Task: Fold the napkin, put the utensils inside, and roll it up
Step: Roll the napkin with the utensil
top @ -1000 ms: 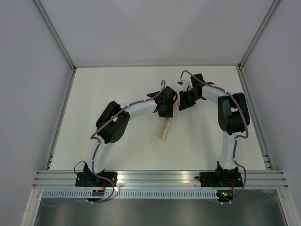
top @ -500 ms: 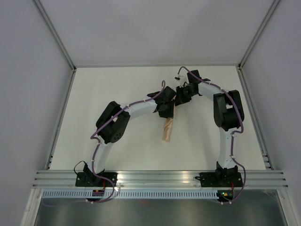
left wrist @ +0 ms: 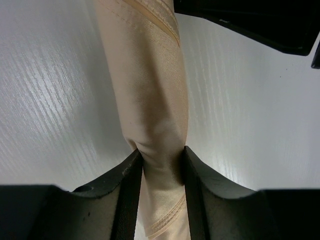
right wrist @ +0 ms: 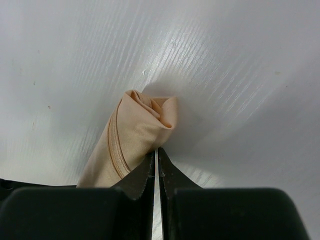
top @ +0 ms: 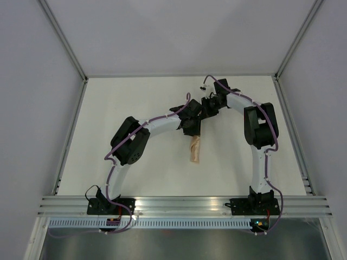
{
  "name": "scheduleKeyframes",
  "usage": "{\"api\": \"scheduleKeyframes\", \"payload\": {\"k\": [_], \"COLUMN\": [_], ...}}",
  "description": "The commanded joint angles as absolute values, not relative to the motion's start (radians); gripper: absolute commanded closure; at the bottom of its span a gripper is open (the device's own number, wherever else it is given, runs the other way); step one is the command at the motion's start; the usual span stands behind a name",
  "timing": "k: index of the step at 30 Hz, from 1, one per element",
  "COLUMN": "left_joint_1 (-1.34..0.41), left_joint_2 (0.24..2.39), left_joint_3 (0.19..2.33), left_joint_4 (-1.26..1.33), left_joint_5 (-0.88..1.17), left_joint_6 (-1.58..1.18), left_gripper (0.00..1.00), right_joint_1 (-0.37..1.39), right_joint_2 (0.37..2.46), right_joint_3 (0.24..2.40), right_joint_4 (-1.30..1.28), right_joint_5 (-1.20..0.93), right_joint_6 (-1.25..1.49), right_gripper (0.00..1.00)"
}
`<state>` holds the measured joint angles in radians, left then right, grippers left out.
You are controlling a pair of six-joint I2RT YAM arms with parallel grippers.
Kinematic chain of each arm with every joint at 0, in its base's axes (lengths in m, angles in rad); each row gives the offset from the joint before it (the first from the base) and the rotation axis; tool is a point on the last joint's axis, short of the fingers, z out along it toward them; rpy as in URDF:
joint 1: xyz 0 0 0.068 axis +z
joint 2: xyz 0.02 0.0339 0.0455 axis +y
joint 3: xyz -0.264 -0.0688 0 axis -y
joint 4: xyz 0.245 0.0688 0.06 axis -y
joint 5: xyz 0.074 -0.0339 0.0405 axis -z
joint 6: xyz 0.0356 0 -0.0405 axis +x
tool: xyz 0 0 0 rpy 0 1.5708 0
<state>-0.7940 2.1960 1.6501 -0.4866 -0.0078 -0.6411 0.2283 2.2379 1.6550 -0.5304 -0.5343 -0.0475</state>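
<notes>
The peach-orange napkin [top: 194, 150] lies rolled into a narrow tube on the white table. My left gripper [top: 192, 126] is shut on the roll near its middle. In the left wrist view the napkin [left wrist: 150, 90] is squeezed between my left gripper's [left wrist: 160, 159] jaws. My right gripper [top: 205, 112] is shut with nothing between its jaws. In the right wrist view my right gripper [right wrist: 157, 156] rests its tips against the roll's open far end [right wrist: 137, 130]. No utensils show in any view.
The white table [top: 135, 97] is walled on the left, right and back by grey panels. An aluminium rail [top: 184, 205] with both arm bases runs along the near edge. The two wrists are very close together above the roll's far end.
My right gripper has moved left, up to the left gripper and the roll's far end. The roll's near end has swung slightly right, so it lies straighter.
</notes>
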Motion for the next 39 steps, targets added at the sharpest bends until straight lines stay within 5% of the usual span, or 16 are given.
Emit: {"api": "scheduleKeyframes", "payload": {"k": [1,27,30,32,39], "left_joint_1": [-0.822,-0.798,-0.795,-0.795,-0.792], "left_joint_2": [2.26,2.16,2.154,2.146,2.118], "left_joint_3": [1.606,1.641,1.64,1.638,1.646], "left_joint_4": [-0.597,-0.604,-0.609,-0.612,-0.62], "left_joint_5": [0.072,0.035,0.02,0.012,0.005], "left_joint_6": [-0.672,-0.63,-0.635,-0.632,-0.63], "left_gripper": [0.56,0.48,0.43,0.01,0.0], "right_joint_1": [0.248,0.249,0.249,0.249,0.247], "right_joint_2": [2.293,2.275,2.273,2.273,2.276], "right_joint_3": [1.669,1.658,1.657,1.657,1.657], "right_joint_4": [-0.549,-0.549,-0.548,-0.548,-0.546], "right_joint_5": [-0.466,-0.443,-0.442,-0.442,-0.437], "right_joint_6": [-0.038,-0.044,-0.046,-0.046,-0.046], "right_gripper": [0.9,0.91,0.91,0.91,0.91]}}
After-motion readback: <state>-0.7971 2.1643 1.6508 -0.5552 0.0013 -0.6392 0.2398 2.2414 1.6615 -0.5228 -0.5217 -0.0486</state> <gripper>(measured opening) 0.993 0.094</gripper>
